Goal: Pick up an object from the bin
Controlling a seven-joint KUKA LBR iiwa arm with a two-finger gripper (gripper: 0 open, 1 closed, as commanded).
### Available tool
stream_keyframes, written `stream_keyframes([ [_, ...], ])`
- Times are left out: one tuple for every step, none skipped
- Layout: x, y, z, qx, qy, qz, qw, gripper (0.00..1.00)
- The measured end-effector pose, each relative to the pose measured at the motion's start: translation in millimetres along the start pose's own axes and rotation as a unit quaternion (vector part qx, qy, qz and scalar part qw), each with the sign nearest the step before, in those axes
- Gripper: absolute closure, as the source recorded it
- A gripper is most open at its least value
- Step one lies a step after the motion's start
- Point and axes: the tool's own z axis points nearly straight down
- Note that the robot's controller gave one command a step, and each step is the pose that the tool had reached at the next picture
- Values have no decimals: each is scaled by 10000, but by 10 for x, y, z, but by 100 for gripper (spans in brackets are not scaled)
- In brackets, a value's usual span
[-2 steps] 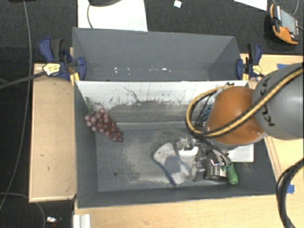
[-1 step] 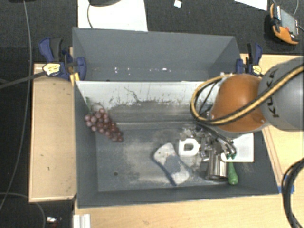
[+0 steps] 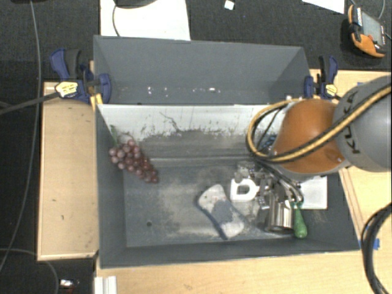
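- Position: the gripper (image 3: 263, 198) stands low in the right half of the bin (image 3: 184, 250), just above the floor, under the arm's orange cover (image 3: 306, 133) and looped cables (image 3: 252, 136).
- Jaws: their state cannot be told; the wrist hardware hides them from above.
- Nearest things: a small white piece (image 3: 243, 189) lies just to the left of the gripper. A flat grey-and-blue object (image 3: 218, 212) lies left of that, near the front wall. A green-handled tool (image 3: 299, 223) lies at the gripper's right side, beside a shiny metal cylinder (image 3: 278, 217) that may be part of the robot.
- Candidate thing: judged to be one of these right-hand items; which one cannot be settled, as nothing is seen between the jaws.
- Other contents: a bunch of purple grapes (image 3: 132, 159) rests well apart against the left wall. A white card (image 3: 315, 195) lies by the right wall, partly under the arm.
- Progress: the approach appears made. A confirmed grasp, the lift and the clearing of the rim are judged outstanding.
- Surface: the bin floor is grey metal, dusty and scuffed, with scratches on the back wall.
- Room: dark matting surrounds the station. White sheets (image 3: 150, 11) and orange-and-black devices (image 3: 366, 30) lie beyond the bin.
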Motion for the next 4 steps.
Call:
stream_keyframes([
  [14, -132, 134, -6, 8, -326, 9995, 0],
  [-144, -11, 402, -8, -17, -931, 9957, 0],
  [-90, -150, 355, -4, -81, -233, 9997, 100],
  [-82, -166, 355, 1, -81, -182, 9998, 100],
])
